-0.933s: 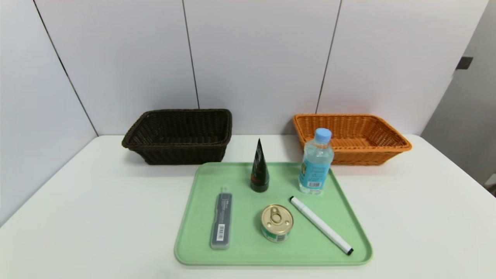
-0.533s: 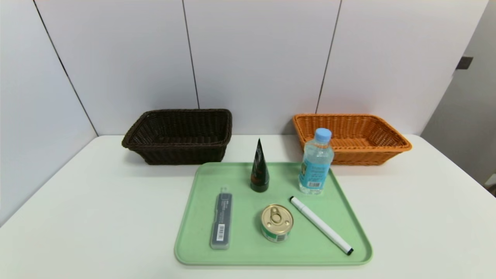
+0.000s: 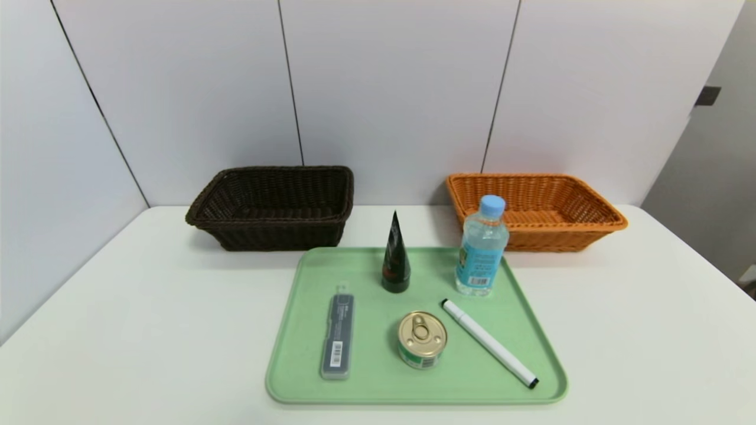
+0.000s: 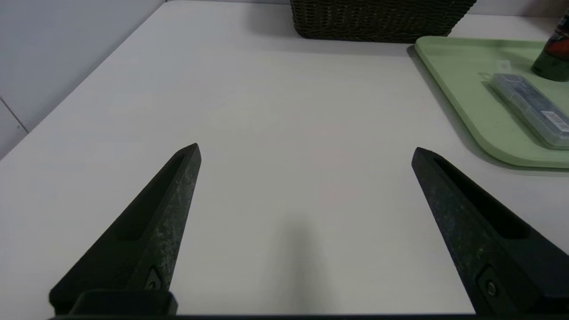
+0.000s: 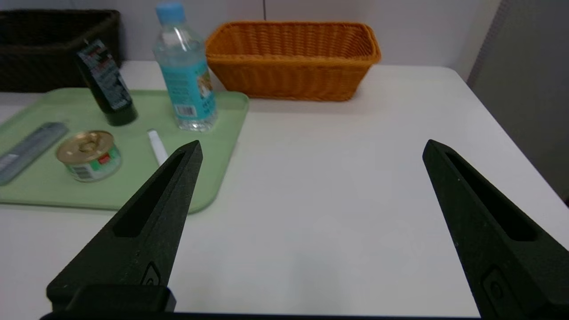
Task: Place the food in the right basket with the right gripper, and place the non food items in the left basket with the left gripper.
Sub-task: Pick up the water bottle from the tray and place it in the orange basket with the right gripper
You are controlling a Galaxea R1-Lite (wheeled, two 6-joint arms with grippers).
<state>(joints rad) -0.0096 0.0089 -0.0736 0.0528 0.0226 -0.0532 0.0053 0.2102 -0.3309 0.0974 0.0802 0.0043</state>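
Both pincers wide, empty: left pincer (image 4: 304,149), right pincer (image 5: 311,146). Can (image 5: 88,154) on tray (image 5: 213,178), ahead-left of right pincer. We judge can stiff, slippery; grip sides.

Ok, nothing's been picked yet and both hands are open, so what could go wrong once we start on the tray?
1. The water bottle and the dark cone tube stand upright near each other; a reaching hand could tip either.
2. The marker lies close beside the can, so the right hand going for the can might knock it.
3. The flat grey case lies low on the green tray, perhaps hard for the left hand to pinch.
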